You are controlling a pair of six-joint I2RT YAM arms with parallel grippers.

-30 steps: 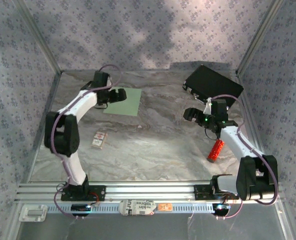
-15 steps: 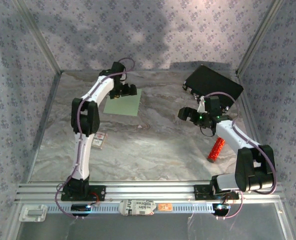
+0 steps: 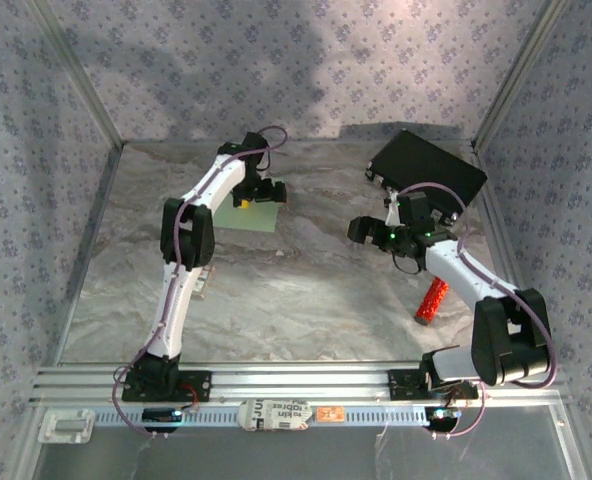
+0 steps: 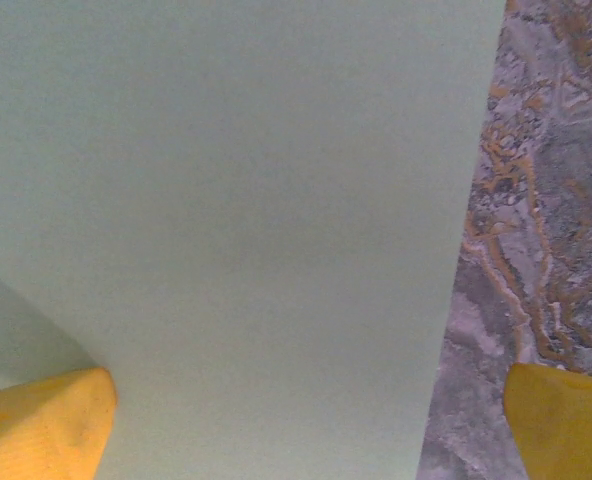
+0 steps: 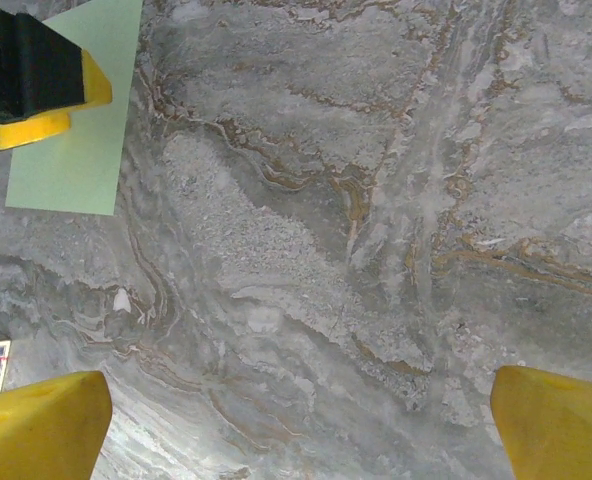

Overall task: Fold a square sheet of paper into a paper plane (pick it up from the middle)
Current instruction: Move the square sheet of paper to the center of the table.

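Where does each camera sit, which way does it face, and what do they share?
Top external: above and behind the bases, looking down on the table; both arms, left gripper, right gripper.
Left wrist: on the left arm, facing down close over the paper; own yellow fingers.
Right wrist: on the right arm, facing down; own fingers.
Shared: all three see the paper.

Your L arm (image 3: 176,300) & R arm (image 3: 466,272): white tube links, chunky black joint housings, thin purple cables (image 3: 274,130) looping alongside. Bases (image 3: 161,385) are black, w/ small red bits. R wrist has a green LED (image 3: 392,238). Fingertips (image 5: 38,418) are yellow, blocky.
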